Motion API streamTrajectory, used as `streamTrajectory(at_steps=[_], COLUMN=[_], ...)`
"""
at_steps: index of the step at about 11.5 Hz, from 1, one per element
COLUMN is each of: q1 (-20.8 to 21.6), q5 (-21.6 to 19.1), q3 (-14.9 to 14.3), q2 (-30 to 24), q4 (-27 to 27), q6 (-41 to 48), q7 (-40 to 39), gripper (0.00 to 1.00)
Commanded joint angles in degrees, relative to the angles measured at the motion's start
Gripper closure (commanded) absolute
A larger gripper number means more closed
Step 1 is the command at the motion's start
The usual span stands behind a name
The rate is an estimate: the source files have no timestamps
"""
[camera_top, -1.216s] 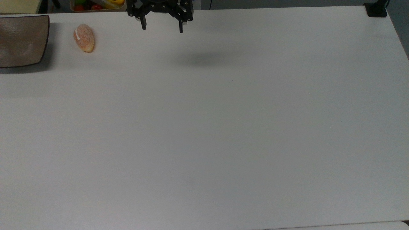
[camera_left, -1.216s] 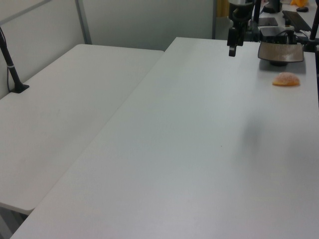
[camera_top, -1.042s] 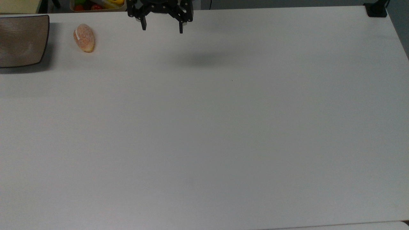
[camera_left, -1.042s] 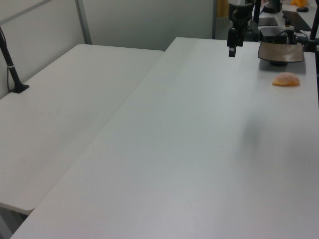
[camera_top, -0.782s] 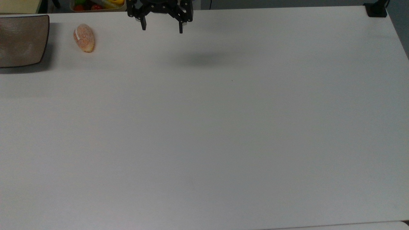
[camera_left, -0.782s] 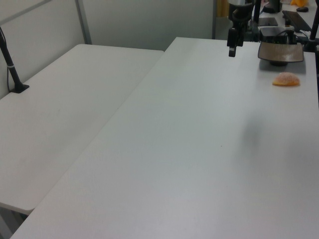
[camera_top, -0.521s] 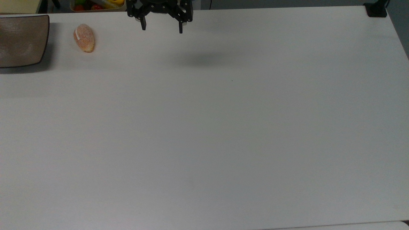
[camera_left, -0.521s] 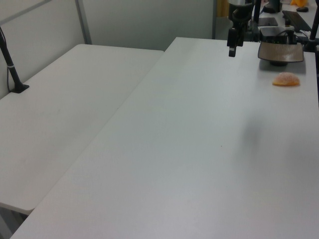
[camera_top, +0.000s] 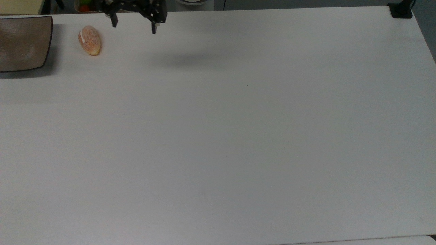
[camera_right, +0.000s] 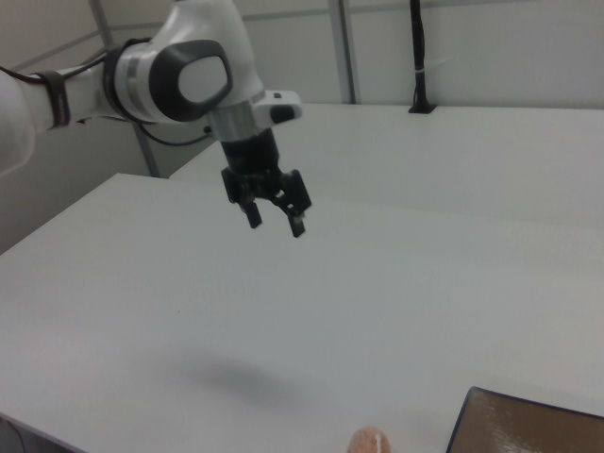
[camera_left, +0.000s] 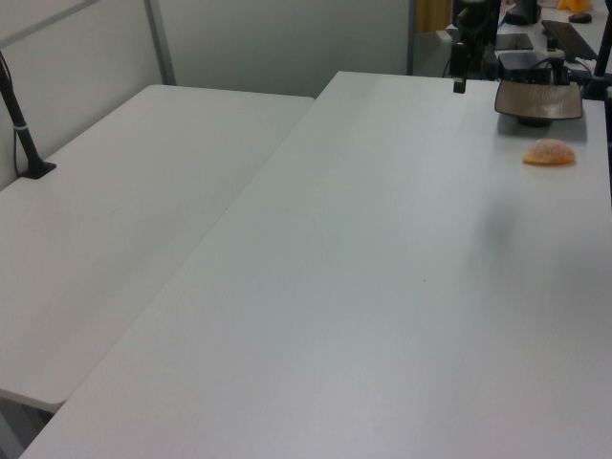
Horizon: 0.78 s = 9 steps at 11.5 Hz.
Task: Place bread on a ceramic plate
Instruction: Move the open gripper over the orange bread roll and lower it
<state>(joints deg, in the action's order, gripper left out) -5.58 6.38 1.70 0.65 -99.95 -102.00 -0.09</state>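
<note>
Worktop [camera_top: 238, 136], bare across its near part. Beyond, the hand [camera_top: 134, 26], fingers spread and holding nothing, has shifted toward the top view's left, nearing the bread [camera_top: 90, 40]. The bread lies beside the ceramic plate [camera_top: 20, 42], ungrasped.

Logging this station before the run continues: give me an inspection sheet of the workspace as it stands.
Surface: white table, bare apart from the job's things.
Job's things: bread lies on the table, apart from the ceramic plate, which sits toward the top view's left with nothing on it.
Clutter: tray of coloured pieces beyond the table's far edge.
Grippers: gripper open, holding nothing, above the table toward the top view's right of the bread.
Cables: dark cable along the arm.
Surroundings: second white table, black post.
</note>
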Motion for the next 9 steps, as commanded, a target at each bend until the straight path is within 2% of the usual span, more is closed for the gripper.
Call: streamTrajectory(at_steps=[1,5,7,9], q1=[0.39,0.13,0.21,0.13], q5=[0.91,1.09,1.53,4.24], q3=[-7.47,-14.78,-16.28,-16.38], q2=[-0.3,0.93,2.69,2.87], q4=[-4.19,-6.66,-8.05,-10.25], q6=[-3.98,-4.61,-6.26,-9.52], q7=[-8.32,-17.03,-17.31,-17.4], gripper=[0.0,0.0,0.0,0.0])
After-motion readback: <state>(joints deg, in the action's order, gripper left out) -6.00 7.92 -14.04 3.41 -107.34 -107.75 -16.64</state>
